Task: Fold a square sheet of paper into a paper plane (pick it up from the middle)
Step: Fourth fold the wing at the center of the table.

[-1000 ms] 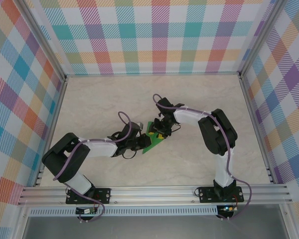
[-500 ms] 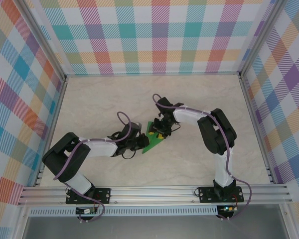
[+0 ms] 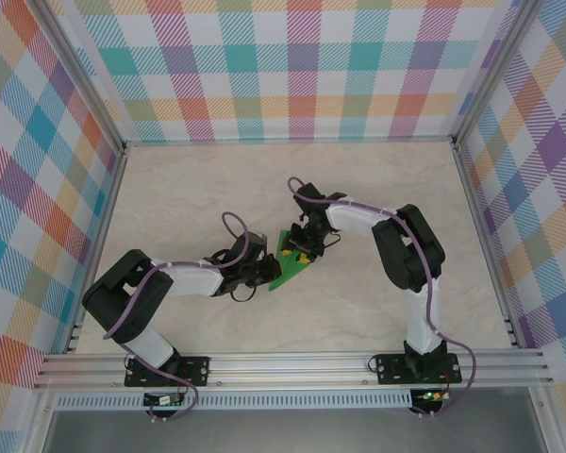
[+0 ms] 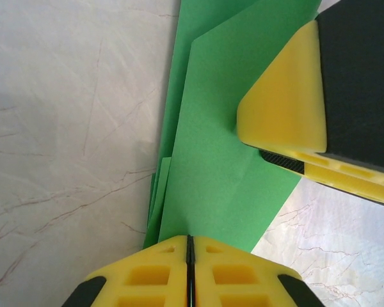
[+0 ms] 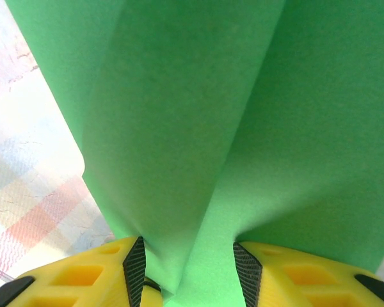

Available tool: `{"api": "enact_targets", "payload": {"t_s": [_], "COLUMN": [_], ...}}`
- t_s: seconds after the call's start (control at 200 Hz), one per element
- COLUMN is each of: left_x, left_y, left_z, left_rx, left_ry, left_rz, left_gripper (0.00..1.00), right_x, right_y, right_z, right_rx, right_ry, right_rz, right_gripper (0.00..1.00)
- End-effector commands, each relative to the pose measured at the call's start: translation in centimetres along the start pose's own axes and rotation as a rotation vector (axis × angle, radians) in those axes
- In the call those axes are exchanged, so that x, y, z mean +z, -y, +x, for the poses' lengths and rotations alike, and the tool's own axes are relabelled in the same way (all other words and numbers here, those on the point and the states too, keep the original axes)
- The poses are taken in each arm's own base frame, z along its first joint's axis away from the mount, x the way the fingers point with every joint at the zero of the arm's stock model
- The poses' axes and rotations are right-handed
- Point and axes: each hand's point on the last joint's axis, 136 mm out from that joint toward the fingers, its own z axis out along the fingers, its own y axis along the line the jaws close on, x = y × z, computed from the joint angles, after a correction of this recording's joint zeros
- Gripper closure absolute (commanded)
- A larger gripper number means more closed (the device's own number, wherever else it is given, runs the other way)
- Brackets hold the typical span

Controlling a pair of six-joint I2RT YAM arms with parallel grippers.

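Square sheet of paper (image 3: 291,265), already creased into a narrower, layered shape with a point, lies near the middle of the counter (image 3: 189,189), between the two grippers. It is thin and very light, so I judge that it will bend, slide on the smooth top and crumple if squeezed hard. A hold should sit on the layered middle or along a crease, where it is stiffest, rather than on a loose corner.

The right gripper (image 5: 185,272) is part open on the paper. A fold of green runs down between its yellow pads (image 5: 89,275), and the sheet bows upward from there. In the left wrist view one finger of this gripper sits on the upper flap toward the right.

The left gripper (image 4: 189,246) is clenched, its jaws meeting in a hairline seam, with the tips at the near edge of the paper. Whether a layer is caught between them or they merely press on it cannot be told.

The left arm (image 3: 184,278) stretches low from the near left toward the paper. The right arm (image 3: 406,250) rises from the near right, elbow high, and its forearm reaches left with the wrist turned down.
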Motion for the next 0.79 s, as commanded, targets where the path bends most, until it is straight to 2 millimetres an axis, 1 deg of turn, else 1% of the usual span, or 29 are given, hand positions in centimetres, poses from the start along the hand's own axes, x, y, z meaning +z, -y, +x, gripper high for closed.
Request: {"api": "enact_targets", "payload": {"t_s": [0.0,0.115,0.28,0.345,0.495,0.79], "left_x": [0.1,-0.2,-1.1,-1.2,-0.6,0.4], "left_y": [-0.4,0.1,2.3,2.7,2.2,1.1], "left_z": [-0.4,-0.7,-2.0,-2.6,-2.8,-2.4], "left_rx": [0.010,0.013,0.023,0.030,0.030,0.031], "left_ry": [0.002,0.004,0.029,0.035,0.034,0.013], "left_rz": [-0.025,-0.014,0.037,0.038,0.016,-0.025], "left_gripper": [0.91,0.91,0.89,0.89,0.90,0.92], "right_x": [3.7,3.9,4.0,4.1,4.2,4.5], "right_y": [7.1,7.3,7.5,7.5,7.6,7.8], "right_z": [1.3,1.3,1.3,1.3,1.3,1.4], "right_rx": [0.073,0.074,0.073,0.074,0.078,0.083], "right_ry": [-0.063,-0.070,-0.080,-0.082,-0.086,-0.095], "right_rz": [0.251,0.263,0.278,0.279,0.281,0.287], "right_gripper": [0.54,0.54,0.54,0.54,0.54,0.54]}}
